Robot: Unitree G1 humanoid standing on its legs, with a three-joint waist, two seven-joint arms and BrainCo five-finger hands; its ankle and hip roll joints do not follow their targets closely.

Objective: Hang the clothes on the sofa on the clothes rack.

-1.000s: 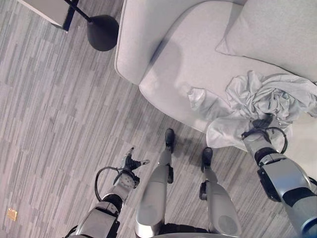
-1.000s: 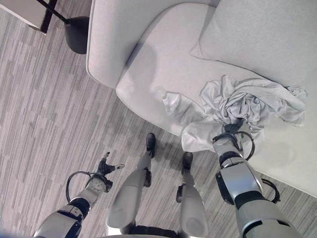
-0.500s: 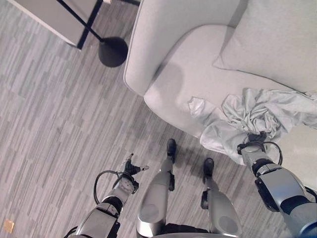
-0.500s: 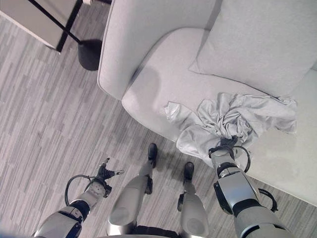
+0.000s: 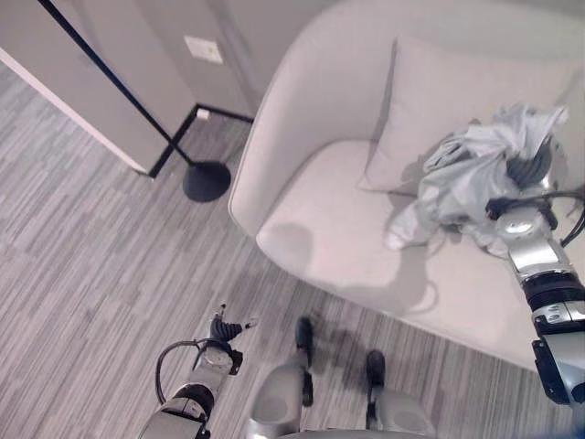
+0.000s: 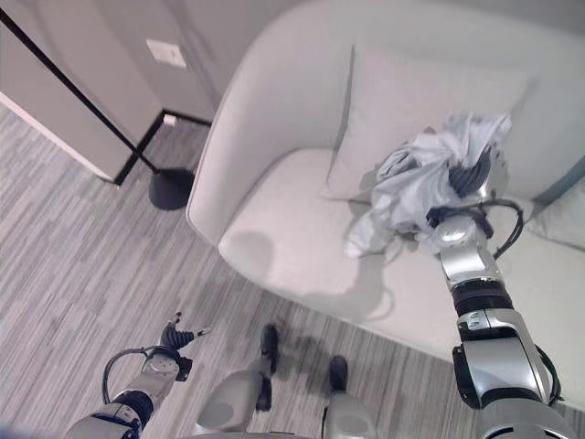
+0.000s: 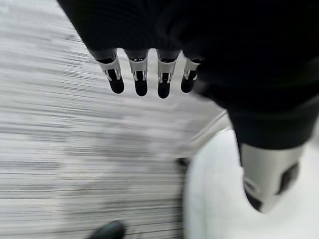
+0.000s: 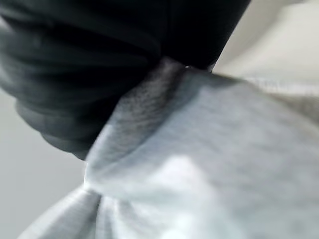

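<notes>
Left eye view, right of frame: the right hand (image 5: 523, 179) grips the bunched grey garment (image 5: 466, 174) — raised off the sofa (image 5: 347, 229) for carrying to the rack.

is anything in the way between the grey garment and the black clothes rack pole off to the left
Nothing visible blocks it. The right robot hand holds the grey garment bunched up above the sofa seat; only the sofa arm and open floor lie toward the black rack pole.

The right arm is raised and stretched forward, its right hand (image 6: 471, 174) closed in a grasp, fingers buried in what is held. The left arm is kept low, the left hand (image 5: 222, 328) relaxed, fingers (image 7: 140, 74) straight.
</notes>
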